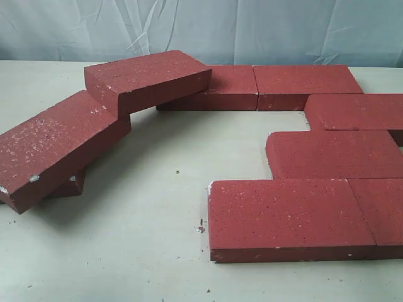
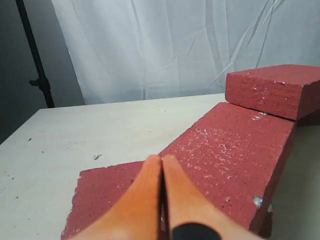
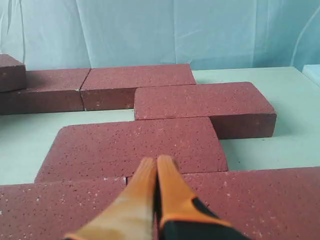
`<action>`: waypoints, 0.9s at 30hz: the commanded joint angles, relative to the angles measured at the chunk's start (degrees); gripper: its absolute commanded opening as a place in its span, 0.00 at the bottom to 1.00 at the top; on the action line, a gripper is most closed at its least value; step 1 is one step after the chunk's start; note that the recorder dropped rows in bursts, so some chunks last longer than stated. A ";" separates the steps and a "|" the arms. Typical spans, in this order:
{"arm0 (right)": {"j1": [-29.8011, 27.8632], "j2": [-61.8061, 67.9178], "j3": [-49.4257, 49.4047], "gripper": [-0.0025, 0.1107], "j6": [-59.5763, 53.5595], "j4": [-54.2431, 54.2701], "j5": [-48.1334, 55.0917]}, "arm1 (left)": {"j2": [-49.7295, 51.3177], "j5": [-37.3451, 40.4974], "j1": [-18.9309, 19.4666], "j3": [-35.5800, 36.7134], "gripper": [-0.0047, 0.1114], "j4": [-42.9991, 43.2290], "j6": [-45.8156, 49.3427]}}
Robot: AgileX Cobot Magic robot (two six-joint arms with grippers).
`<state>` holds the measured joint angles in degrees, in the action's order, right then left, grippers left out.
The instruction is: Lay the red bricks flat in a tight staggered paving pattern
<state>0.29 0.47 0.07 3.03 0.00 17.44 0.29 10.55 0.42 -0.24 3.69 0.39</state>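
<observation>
Several red bricks lie flat in stepped rows at the back [image 1: 305, 82] and right [image 1: 334, 154], with a front brick [image 1: 286, 214] nearest. On the left, one tilted brick [image 1: 148, 78] leans on a back-row brick and on a second tilted brick [image 1: 60, 141], which rests on a low brick [image 1: 69, 185]. Neither gripper shows in the exterior view. My left gripper [image 2: 161, 159] is shut and empty, hovering by the tilted brick [image 2: 232, 155] and the low one [image 2: 107, 192]. My right gripper [image 3: 156, 161] is shut and empty, over the flat bricks [image 3: 135, 145].
The pale table [image 1: 145, 251] carries crumbs and a small reddish-white chip [image 1: 200, 228] near the front brick's left edge. A wrinkled white cloth [image 1: 252, 25] hangs behind. A black stand [image 2: 35, 65] rises past the table's edge in the left wrist view.
</observation>
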 commanded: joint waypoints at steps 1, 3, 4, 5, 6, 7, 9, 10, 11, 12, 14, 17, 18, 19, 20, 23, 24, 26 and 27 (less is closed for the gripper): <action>-0.29 -0.47 -0.07 0.01 0.05 -0.46 -4.89 | -0.29 -3.22 0.06 0.24 0.04 0.39 -0.03; -0.29 -0.47 -0.07 0.01 0.05 -0.46 -7.08 | -0.29 -5.32 0.06 0.24 0.04 0.39 -0.03; -0.29 -0.47 -0.07 0.01 0.05 -0.46 -8.26 | -0.29 -6.52 0.06 0.24 0.04 -0.32 -0.03; -0.29 -0.47 -0.07 0.01 0.05 -0.73 -9.21 | -0.29 -7.22 0.06 0.24 0.04 -1.27 -0.03; -0.29 -0.47 -0.07 0.01 0.05 -1.15 -10.42 | -0.29 -7.66 0.06 0.24 0.04 -2.80 -0.03; -0.29 -0.47 -0.07 0.01 0.05 -1.15 -12.01 | -0.29 -8.05 0.06 0.24 0.04 -4.83 -0.03; -0.32 -0.47 -0.07 0.01 0.05 -1.02 -15.66 | -0.29 -9.11 0.06 0.24 0.04 -8.77 -0.03; -0.29 -0.47 -0.07 0.01 0.05 -0.62 -17.13 | -0.29 -9.36 0.06 0.24 0.04 -10.20 -0.03; -0.29 -0.47 -0.07 0.01 0.05 -0.37 -17.84 | -0.29 -9.50 0.06 0.24 0.04 -11.02 -0.03; -0.29 -0.47 -0.07 0.01 0.05 0.00 -19.06 | -0.29 -9.77 0.06 0.24 0.04 -11.49 -0.03; -0.29 -0.47 -0.07 0.01 1.15 2.50 -20.89 | -0.29 -10.98 0.06 0.24 0.04 -13.19 -0.03; -0.29 -0.47 -0.07 0.01 3.11 8.02 -22.20 | -0.29 -12.46 0.06 0.24 0.04 -15.05 -0.03; -0.32 -0.47 -0.07 0.01 3.11 8.31 -22.90 | -0.29 -13.55 0.06 0.24 0.04 -16.29 -0.03; -0.32 -0.47 -0.07 0.01 3.11 8.31 -23.70 | -0.29 -14.44 0.06 0.24 0.04 -17.11 -0.39; -0.32 -0.47 -0.07 0.01 3.11 8.31 -24.43 | -0.29 -15.73 0.06 0.24 0.04 -17.41 -0.39; -0.32 -0.47 -0.07 0.01 3.19 8.31 -27.01 | -0.29 -19.12 0.06 0.24 0.04 -16.96 -0.39; -0.32 -0.47 -0.07 0.01 3.19 8.74 -28.19 | -0.29 -20.28 0.06 0.24 0.04 -16.40 -0.39; -0.32 -0.47 -0.07 0.01 3.19 9.46 -30.13 | -0.29 -22.04 0.06 0.24 0.04 -16.27 -0.39; -0.32 -0.47 -0.07 0.01 3.19 9.46 -30.91 | -0.29 -22.50 0.06 0.24 0.04 -16.27 -0.84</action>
<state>0.29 0.42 0.07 6.04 8.81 -10.19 0.29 -9.08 0.42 -0.24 -12.31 0.00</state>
